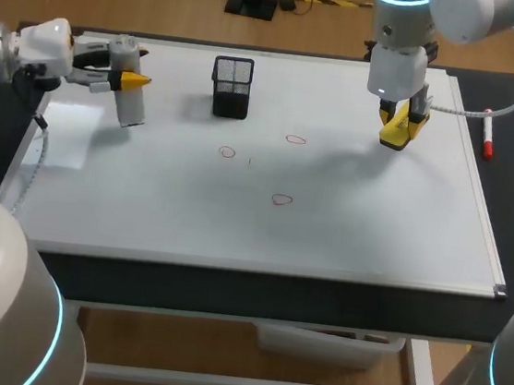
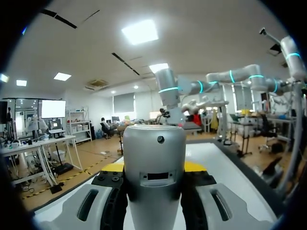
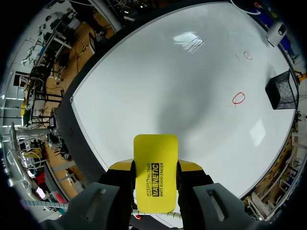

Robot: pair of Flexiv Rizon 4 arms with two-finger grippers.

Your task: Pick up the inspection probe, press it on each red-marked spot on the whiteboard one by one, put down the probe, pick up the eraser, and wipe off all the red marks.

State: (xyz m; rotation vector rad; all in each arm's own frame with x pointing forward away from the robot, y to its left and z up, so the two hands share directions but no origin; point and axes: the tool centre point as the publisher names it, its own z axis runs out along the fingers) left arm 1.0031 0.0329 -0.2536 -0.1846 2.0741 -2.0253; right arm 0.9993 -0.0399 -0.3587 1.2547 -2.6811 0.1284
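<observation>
The inspection probe (image 1: pixel 131 104), a silver-white cylinder, hangs from my left gripper (image 1: pixel 132 79) above the whiteboard's (image 1: pixel 374 224) far left corner. The left wrist view shows the probe (image 2: pixel 154 158) clamped between the yellow tips, so that gripper (image 2: pixel 153 167) is shut on it. My right gripper (image 1: pixel 402 125) is shut on the yellow eraser (image 1: pixel 396 132) above the board's far right part. Seen from the right wrist, the eraser (image 3: pixel 156 153) sticks out between the fingers, clear of the board (image 3: pixel 158 86). Three red marks (image 1: pixel 227 152) (image 1: pixel 295 140) (image 1: pixel 281 199) lie mid-board; two of them show as red marks (image 3: pixel 238 98) (image 3: pixel 248 55) ahead of the eraser.
A black mesh pen holder (image 1: pixel 232 86) stands on the far middle of the board, and it appears as the mesh holder (image 3: pixel 282 90) in the right wrist view. A red marker (image 1: pixel 487 135) lies on the dark table right of the board's frame.
</observation>
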